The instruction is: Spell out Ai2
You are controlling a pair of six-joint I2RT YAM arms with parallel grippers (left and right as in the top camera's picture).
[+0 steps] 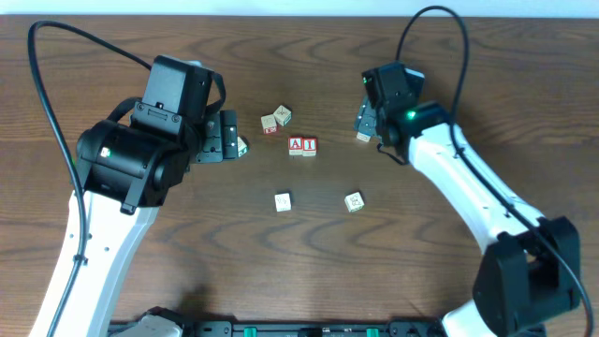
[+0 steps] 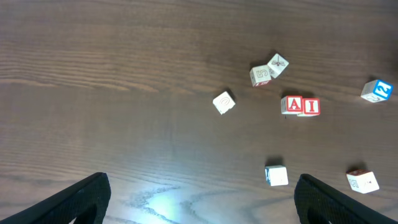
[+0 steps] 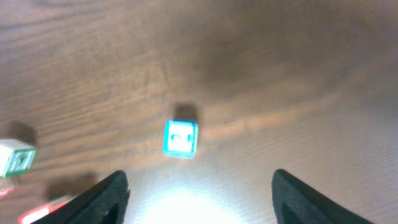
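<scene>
Spelling row: the A block [image 1: 296, 144] and the I block [image 1: 309, 145] sit side by side, touching, red letters facing up, near the middle of the table [image 1: 449, 56].
Third character: a blue-edged block [image 3: 180, 138] lies on its own on the wood, to the right of the I block and apart from it. From the left wrist its face reads like a 2; from the right wrist it's too blurred to read.
Right arm: the right gripper [image 3: 199, 202] hangs over that blue-edged block with its jaws spread wide. Both fingers are clear of the block and nothing is held.
Left arm: the left gripper [image 2: 202, 200] hovers over the table to the left of the row, jaws wide apart as well, and empty.
Nearest stray: a pale block [image 1: 241, 146] lies near the left gripper's tip, untouched.
Back pair: two pale blocks [image 1: 276, 119] sit touching each other, just beyond the A block.
Front strays: one white block [image 1: 283, 201] and one cream block [image 1: 354, 201] lie on the near side of the row, well apart from each other and from the letters.
</scene>
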